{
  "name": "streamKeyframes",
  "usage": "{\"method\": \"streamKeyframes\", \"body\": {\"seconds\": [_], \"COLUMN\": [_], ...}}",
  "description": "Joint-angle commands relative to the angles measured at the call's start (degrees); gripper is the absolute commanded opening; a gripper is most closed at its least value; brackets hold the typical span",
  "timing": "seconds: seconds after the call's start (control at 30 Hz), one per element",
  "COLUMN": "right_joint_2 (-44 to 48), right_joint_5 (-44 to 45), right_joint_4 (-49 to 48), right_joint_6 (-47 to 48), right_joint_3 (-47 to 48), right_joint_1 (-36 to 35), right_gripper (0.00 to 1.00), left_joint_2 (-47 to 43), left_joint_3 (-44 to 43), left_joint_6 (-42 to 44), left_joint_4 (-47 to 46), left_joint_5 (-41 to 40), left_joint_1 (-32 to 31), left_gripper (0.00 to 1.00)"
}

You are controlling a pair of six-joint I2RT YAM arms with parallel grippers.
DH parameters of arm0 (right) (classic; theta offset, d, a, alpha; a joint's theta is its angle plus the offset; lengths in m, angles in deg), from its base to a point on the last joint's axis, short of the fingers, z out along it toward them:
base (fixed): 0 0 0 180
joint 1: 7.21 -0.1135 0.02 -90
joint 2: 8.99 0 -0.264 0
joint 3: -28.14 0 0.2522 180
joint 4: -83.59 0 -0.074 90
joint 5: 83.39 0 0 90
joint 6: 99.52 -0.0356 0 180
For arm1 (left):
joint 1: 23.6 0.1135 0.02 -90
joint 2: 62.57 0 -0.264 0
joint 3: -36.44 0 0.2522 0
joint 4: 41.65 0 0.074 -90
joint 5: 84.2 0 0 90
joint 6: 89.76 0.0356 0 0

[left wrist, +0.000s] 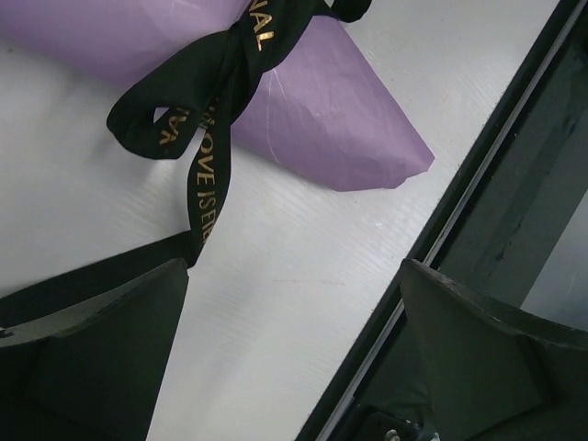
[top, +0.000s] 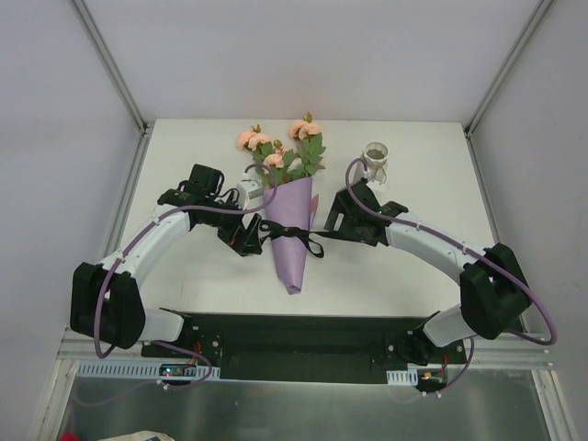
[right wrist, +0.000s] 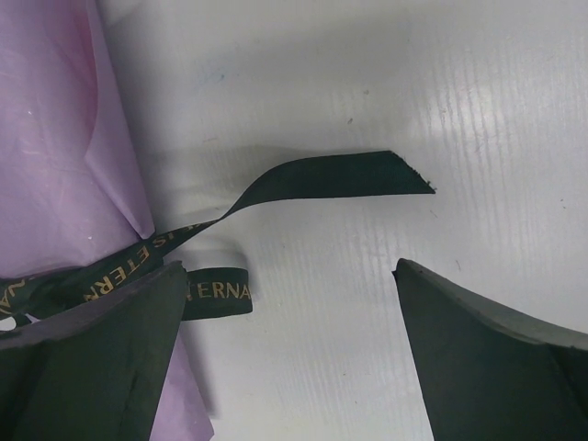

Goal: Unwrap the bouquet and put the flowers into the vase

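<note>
Both arms reach forward with elbows bowed outward, so the left gripper point(top: 244, 235) and right gripper point(top: 333, 220) turn inward and low over the white table point(top: 202, 276), each with jaws spread wide and holding nothing. The lilac-wrapped bouquet point(top: 289, 262) lies flat between them, its black ribbon bow point(top: 292, 234) just beside both sets of fingers. The beige vase point(top: 376, 158) stands upright just beyond the right gripper.

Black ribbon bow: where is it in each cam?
Top external: ribbon bow at centre, tied round the lilac cone.
Left wrist: top left, loop and gold-lettered tail.
Right wrist: left-centre, tail running right from the cone.
Shared landmark: the lilac cone.
</note>
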Motion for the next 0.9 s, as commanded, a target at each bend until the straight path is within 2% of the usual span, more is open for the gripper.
{"method": "streamKeyframes", "body": {"seconds": [0.0,0.3,0.47,0.5,0.57,0.6,0.7,0.73,0.8,0.87], "right_joint_2": [-0.42,-1.55,-4.54,-5.07,-6.12,-6.56,-7.71,-7.80,-7.71,-7.27], "right_joint_5": [-0.44,-3.26,-4.66,-4.67,-5.02,-5.10,-5.54,-5.89,-5.98,-5.11], "right_joint_4": [-3.79,-8.63,-9.94,-10.03,-11.08,-11.18,-11.79,-11.97,-12.58,-12.41], "right_joint_6": [-2.58,-5.48,-7.06,-7.76,-8.20,-8.64,-9.96,-10.84,-11.63,-12.69], "right_joint_3": [-1.74,-4.65,-3.07,-2.46,-2.28,-2.28,-2.10,-2.28,-2.89,-3.51], "right_joint_1": [0.31,1.02,1.46,1.54,1.46,1.46,1.46,1.37,1.28,1.10], "right_gripper": [0.99,0.96,0.94,0.94,0.93,0.93,0.91,0.90,0.88,0.88], "left_joint_2": [3.52,10.56,11.79,11.96,12.67,12.76,12.58,12.32,11.97,11.62], "left_joint_3": [0.79,2.63,4.92,5.09,5.10,5.10,5.10,5.18,5.36,5.71], "left_joint_6": [3.32,6.22,7.54,7.71,8.15,8.24,8.51,8.42,8.24,8.42], "left_joint_4": [-5.07,-11.23,-15.18,-15.36,-15.80,-16.06,-16.59,-16.68,-16.86,-16.86], "left_joint_5": [-1.24,-9.93,-13.81,-14.25,-14.78,-14.95,-15.57,-15.74,-15.92,-16.44], "left_joint_1": [-2.44,-5.87,-7.01,-7.19,-7.72,-7.89,-8.60,-8.68,-8.86,-9.12], "left_gripper": [0.99,0.99,0.92,0.83,0.72,0.62,0.41,0.30,0.25,0.26]}}
